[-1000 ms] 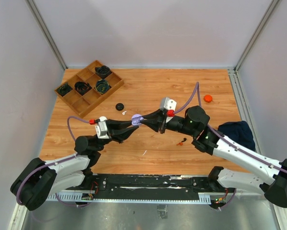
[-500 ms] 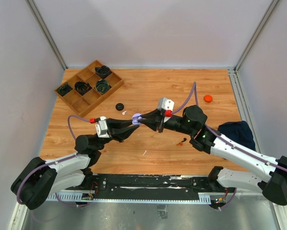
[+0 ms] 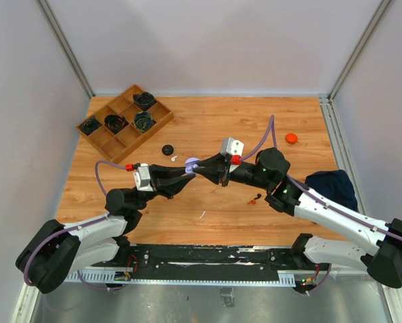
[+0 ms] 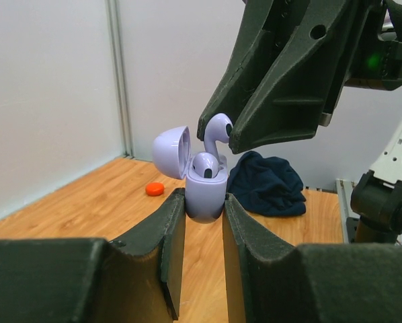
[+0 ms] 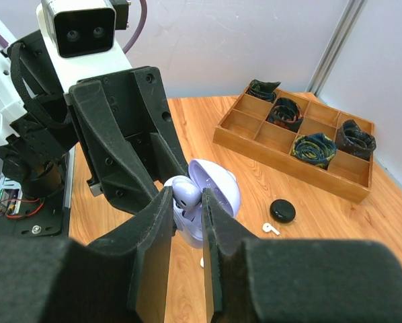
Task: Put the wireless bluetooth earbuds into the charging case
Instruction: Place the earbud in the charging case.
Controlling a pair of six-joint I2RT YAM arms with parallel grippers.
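My left gripper (image 4: 204, 202) is shut on the body of a pale purple charging case (image 4: 206, 195), held upright above the table with its lid (image 4: 172, 151) swung open. One purple earbud (image 4: 205, 165) sits in the case. A second purple earbud (image 4: 219, 128) hangs just above the open case, pinched in my shut right gripper (image 5: 187, 198). In the top view both grippers meet at the case (image 3: 192, 163) over the middle of the table. In the right wrist view the held earbud (image 5: 186, 192) is against the case's open lid (image 5: 221, 192).
A wooden compartment tray (image 3: 124, 120) with rolled-up dark patterned cloths stands at the back left. A black round case (image 3: 167, 149) and a white earbud (image 3: 175, 159) lie near it. An orange cap (image 3: 292, 138), a dark cloth (image 3: 332, 187) and small loose buds (image 3: 255, 198) lie to the right.
My right gripper has moved a little to the left with the purple earbud, closing on the open case. The left gripper has shifted slightly and still holds the case.
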